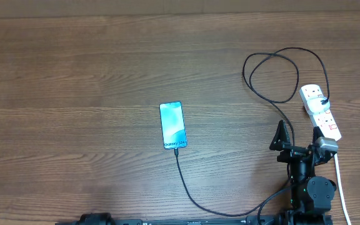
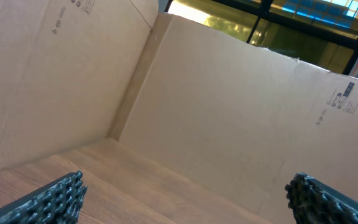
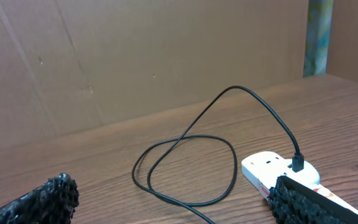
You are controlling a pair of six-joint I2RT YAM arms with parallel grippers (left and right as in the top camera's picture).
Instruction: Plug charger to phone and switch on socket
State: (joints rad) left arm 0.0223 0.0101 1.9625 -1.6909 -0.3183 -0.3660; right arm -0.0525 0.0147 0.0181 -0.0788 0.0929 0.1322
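Right claw (image 1: pixel 301 142) gapes empty, as does our left claw (image 2: pixel 185 196). We see the socket (image 1: pixel 321 111) just beyond the right one, the phone (image 1: pixel 172 125) well left, charger (image 1: pixel 180 170) at its near end.

1. A wooden table (image 1: pixel 74 75) with brown grain is seen filling nearly the whole overhead frame.
2. A cardboard wall (image 2: pixel 229 106) is seen behind the table in the left wrist view, folded at a corner left of centre.
3. Small printed marks (image 2: pixel 344 99) are carried on its right part.
4. A bright opening (image 2: pixel 303 12) is shown above the wall, at the upper right.
5. A greenish strip (image 3: pixel 319 37) is seen at the upper right of the right wrist view.
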